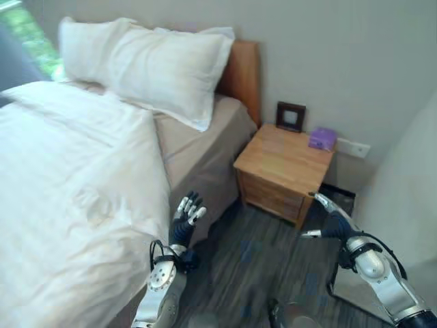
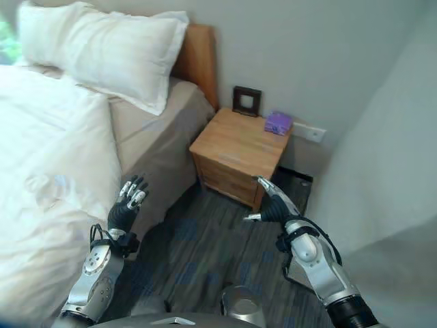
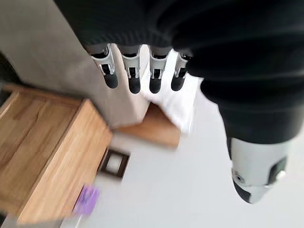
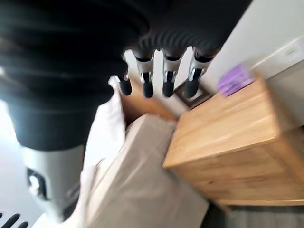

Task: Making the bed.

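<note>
The bed [image 1: 198,147] has a beige sheet, a wooden headboard [image 1: 242,72] and a white duvet [image 1: 75,184] spread over its left part, hanging down the near side. Two white pillows [image 1: 157,65] lean at the head. My left hand [image 1: 186,217] is raised beside the bed's edge, fingers straight and open, holding nothing, just right of the hanging duvet. My right hand [image 1: 329,217] hovers low in front of the nightstand [image 1: 285,167], fingers straight, empty. In the wrist views both hands' fingers [image 3: 134,71] [image 4: 166,76] point out straight.
The wooden nightstand stands right of the bed, carrying a dark picture frame [image 1: 291,117] and a purple box [image 1: 322,139]. A wall socket [image 1: 353,147] sits behind it. Grey carpet [image 1: 252,260] lies beside the bed and in front of the nightstand. A pale wall [image 1: 410,178] closes the right side.
</note>
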